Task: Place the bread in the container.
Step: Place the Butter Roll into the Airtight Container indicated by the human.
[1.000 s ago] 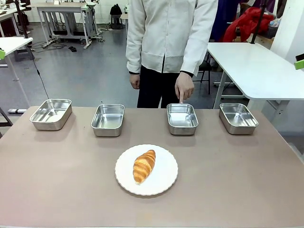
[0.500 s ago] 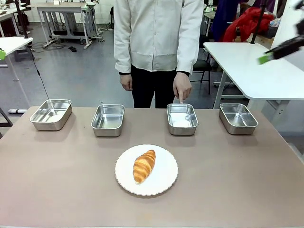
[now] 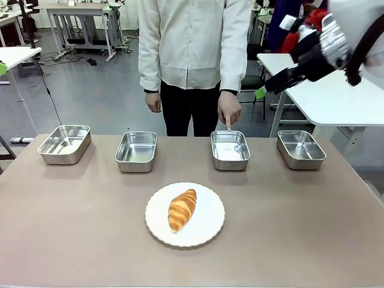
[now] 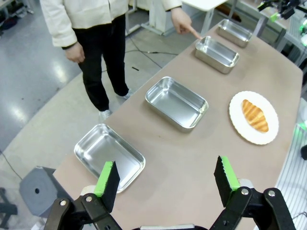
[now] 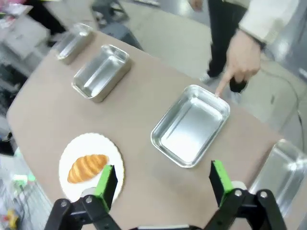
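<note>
The bread, a golden-brown croissant (image 3: 182,209), lies on a round white plate (image 3: 210,225) at the table's middle front. Four steel pans stand in a row behind it. A person's forefinger (image 3: 228,125) touches the far rim of the container (image 3: 230,150), third from the left. My right gripper (image 3: 264,91) hangs open high above the table's far right. Its wrist view looks down on the container (image 5: 191,125), the pointing finger (image 5: 223,86) and the croissant (image 5: 88,167). My left gripper (image 4: 166,176) is open and empty, high above the left end, with the croissant (image 4: 254,115) far off.
The other pans stand at the far left (image 3: 64,144), left of centre (image 3: 136,151) and far right (image 3: 300,149). The person stands at the far edge behind the container. A white side table (image 3: 336,90) is beyond the right corner.
My right arm has swung in from the upper right and moved left above the far right pan. The person has shifted slightly left, finger still on the pan's rim.
</note>
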`<state>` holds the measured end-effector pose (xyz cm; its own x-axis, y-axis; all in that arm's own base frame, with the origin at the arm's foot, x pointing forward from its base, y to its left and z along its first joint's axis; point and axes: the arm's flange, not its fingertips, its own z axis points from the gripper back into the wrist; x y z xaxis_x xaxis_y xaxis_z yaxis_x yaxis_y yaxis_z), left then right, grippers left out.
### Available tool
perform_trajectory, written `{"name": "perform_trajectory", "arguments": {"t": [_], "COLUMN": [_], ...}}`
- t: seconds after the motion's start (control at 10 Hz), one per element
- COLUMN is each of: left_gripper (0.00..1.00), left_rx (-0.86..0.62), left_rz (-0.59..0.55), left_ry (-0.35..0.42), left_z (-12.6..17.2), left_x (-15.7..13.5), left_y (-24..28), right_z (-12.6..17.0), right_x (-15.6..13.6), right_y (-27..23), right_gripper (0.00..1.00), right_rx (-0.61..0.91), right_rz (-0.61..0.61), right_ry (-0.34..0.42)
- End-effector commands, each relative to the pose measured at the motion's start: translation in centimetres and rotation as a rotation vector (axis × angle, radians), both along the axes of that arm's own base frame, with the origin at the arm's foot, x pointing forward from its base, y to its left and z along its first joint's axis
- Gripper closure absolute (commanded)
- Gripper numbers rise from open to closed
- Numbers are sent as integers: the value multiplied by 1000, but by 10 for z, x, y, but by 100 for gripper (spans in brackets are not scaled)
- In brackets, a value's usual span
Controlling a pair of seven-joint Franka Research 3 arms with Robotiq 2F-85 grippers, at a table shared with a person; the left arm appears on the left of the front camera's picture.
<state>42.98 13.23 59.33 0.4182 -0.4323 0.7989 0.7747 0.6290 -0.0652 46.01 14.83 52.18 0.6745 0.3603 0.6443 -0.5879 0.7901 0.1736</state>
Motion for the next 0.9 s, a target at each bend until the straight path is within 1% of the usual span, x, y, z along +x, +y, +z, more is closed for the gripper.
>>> {"name": "perform_trajectory", "arguments": {"t": [0.0,0.1,0.2,0.3,0.4,0.8], "left_gripper": [0,0,0,0,0,0], "left_rx": [-4,-4,-4,-4,-4,-4], "left_rz": [-10,-10,-10,-10,-10,-10], "left_ry": [-13,-13,-13,-13,-13,-13], "left_z": [0,0,0,0,0,0], "left_x": [-1,-1,-1,-1,-1,-1], "left_y": [1,1,1,1,1,1], "right_z": [-26,-48,-61,-64,-85,-85], "right_x": [-12,-18,-22,-15,-36,-36], "right_y": [93,119,130,123,106,106], "right_gripper": [0,0,0,0,0,0], "right_rx": [-89,-117,-107,-49,-89,-89], "right_rz": [-261,-287,-258,-321,-213,-213], "right_ry": [128,184,229,224,136,136]}}
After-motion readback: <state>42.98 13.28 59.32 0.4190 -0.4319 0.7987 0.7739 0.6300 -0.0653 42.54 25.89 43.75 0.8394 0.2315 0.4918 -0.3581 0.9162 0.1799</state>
